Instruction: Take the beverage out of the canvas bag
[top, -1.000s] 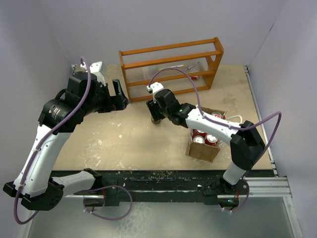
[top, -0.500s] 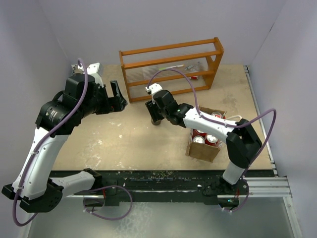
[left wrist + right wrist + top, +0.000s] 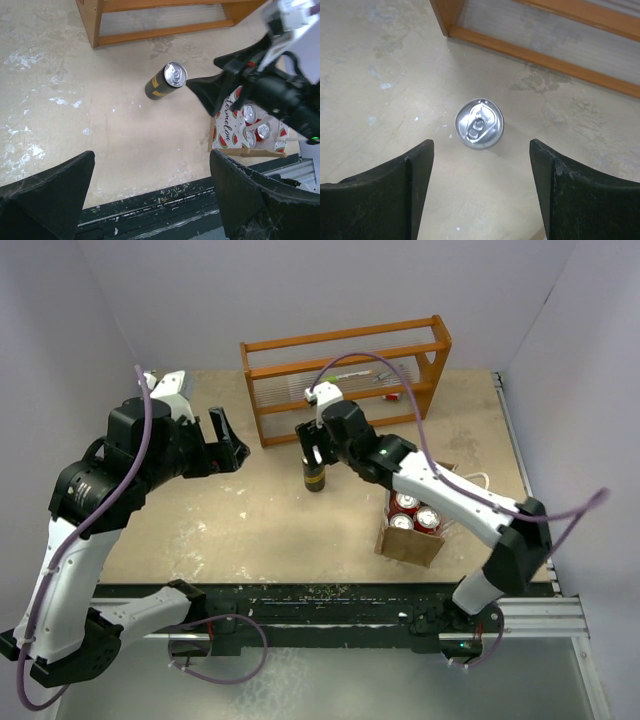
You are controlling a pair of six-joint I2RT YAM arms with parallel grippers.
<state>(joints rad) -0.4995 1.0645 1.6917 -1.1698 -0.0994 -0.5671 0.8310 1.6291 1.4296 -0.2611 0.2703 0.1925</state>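
The right pincer [image 3: 316, 444] has let go and risen since a second ago: it was down around the can [image 3: 315, 473], and now it hangs right above it, while the left arm has swung a little farther to its own side. So where's the drink? The can stands upright on the table [image 3: 230, 530], free of everything, just in front of the left end of the orange rack [image 3: 345, 375] and apart from the bag [image 3: 408, 543], where several red cans [image 3: 405, 505] sit packed in. From the right wrist we look straight down on the silver lid, with the two fingers spread wide on either side and touching nothing. We'd judge this can stiff but thin-walled, smooth and a bit slippery on its sides, and fairly heavy if full. A firm pinch across the middle of the body should hold it better than one near the rim, and too hard a squeeze could dent it. The right arm reaches from its base out over the bag, its wrist turned down over the can. The left arm stands tall, elbow high, and the left pincer [image 3: 230, 440] is aimed toward the can from the side, jaws apart and empty.
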